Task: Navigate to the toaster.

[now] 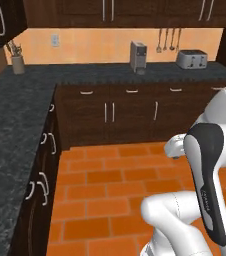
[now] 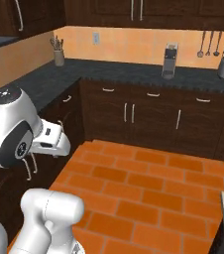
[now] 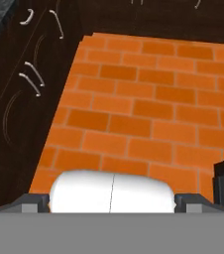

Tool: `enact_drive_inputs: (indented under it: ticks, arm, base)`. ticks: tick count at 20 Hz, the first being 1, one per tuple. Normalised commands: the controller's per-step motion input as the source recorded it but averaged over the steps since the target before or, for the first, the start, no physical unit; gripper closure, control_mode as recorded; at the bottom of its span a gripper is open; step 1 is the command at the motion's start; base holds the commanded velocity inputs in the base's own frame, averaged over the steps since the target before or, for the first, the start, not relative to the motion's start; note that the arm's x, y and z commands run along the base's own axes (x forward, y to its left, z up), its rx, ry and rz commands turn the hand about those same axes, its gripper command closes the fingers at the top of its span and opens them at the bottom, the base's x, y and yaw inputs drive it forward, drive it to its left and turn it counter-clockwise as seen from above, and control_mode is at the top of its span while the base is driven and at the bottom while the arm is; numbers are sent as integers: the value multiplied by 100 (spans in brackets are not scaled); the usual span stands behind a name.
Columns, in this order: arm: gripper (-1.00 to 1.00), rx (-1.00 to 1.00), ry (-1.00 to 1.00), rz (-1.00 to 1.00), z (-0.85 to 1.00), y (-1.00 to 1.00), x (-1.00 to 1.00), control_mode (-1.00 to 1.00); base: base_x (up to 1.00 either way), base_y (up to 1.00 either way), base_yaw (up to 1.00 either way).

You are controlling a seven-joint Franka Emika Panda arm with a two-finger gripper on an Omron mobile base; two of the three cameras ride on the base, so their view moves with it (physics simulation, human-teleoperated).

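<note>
Toaster [image 1: 192, 59]: upper right of the left base view, on the dark back counter [image 1: 110, 72] against the orange wall; at the far right edge, upper part, of the right base view, cut off by the frame.
Neighbours: tall grey-and-black appliance [image 1: 138, 56] left of it on the same counter; hanging utensils [image 1: 168, 40] on the wall between the two; utensil jar [image 1: 17, 62] far off in the upper left corner.
Way there: open orange brick floor [image 1: 110, 185] across the middle; side cabinets [image 1: 42, 165] with curved handles along the left.
Gripper: finger tips low at the bottom edge of the hand view, aimed at floor; spread or pressed together, cannot tell; nothing but a white rounded part of the robot itself seen between them.
Progress: judged far from done, toaster small and well apart.
Risk: stopping at the tall appliance instead; clipping the left cabinets by drifting left; arm elbow striking cabinet fronts if driven in too close.
</note>
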Motion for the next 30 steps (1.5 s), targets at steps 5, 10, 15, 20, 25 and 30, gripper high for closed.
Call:
enact_drive_inputs:
  ticks: [5,10,15,20,25,30]
  arm:
    - [-100,0,0,0,0,0,0,100]
    - [-100,0,0,0,0,0,0,100]
    - [-100,0,0,0,0,0,0,100]
    - [-100,0,0,0,0,0,0,100]
    - [-100,0,0,0,0,0,0,100]
    - [-100,0,0,0,0,0,0,100]
  base:
    - [100,13,-7]
    - [100,13,-6]
    - [100,9,-5]
    - [100,0,-4]
    - [100,-32,-8]
    - [100,-100,-12]
